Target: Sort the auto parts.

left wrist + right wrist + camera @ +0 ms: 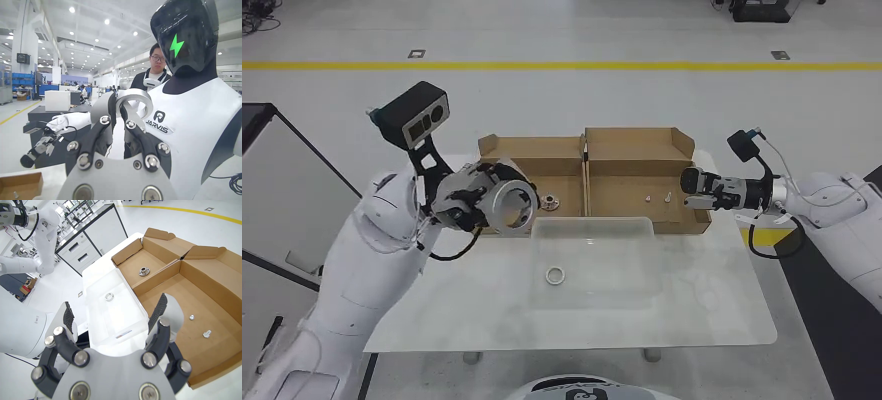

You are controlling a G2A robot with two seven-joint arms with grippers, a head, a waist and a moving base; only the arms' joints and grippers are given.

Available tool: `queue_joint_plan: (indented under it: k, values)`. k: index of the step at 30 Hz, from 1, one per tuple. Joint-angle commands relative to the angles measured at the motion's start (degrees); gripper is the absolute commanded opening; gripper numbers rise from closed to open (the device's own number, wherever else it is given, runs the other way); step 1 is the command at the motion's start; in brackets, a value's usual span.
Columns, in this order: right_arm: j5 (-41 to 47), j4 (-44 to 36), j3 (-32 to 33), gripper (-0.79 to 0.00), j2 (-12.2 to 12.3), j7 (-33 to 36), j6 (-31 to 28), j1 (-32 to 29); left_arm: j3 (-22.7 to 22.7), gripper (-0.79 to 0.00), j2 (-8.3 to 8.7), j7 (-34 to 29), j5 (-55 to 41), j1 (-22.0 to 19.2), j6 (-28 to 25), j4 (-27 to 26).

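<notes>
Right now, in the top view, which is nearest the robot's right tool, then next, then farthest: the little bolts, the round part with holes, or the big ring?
1. Little bolts, in the right box, just beside the right tool.
2. Round part with holes, on the floor of the left box.
3. Big ring, gripped in the left tool, farthest across.

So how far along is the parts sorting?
Done: a flange sits in one box, two bolts in the other box. In hand: the left gripper holds a big ring. Left: a small ring in the tray; the right gripper is open, empty.
</notes>
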Motion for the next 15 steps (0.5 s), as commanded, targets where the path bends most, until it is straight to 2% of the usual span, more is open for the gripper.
queue_joint_plan:
  k: [1,9,12,15]
  values:
    - [0.0,0.0,0.0,0.0,0.0,0.0,0.0,0.0,0.02,-0.785,0.01,0.0,-0.2,-0.01,0.0,0.03]
    - [0.0,0.0,0.0,0.0,0.0,0.0,0.0,0.0,0.02,-0.785,0.01,0.0,-0.2,-0.01,0.0,0.03]
    - [0.0,0.0,0.0,0.0,0.0,0.0,0.0,0.0,-1.42,-0.785,0.03,2.48,-0.15,1.54,0.9,-0.75]
    - [0.0,0.0,0.0,0.0,0.0,0.0,0.0,0.0,-2.91,-0.785,0.26,3.76,-3.98,3.86,0.82,-1.67]
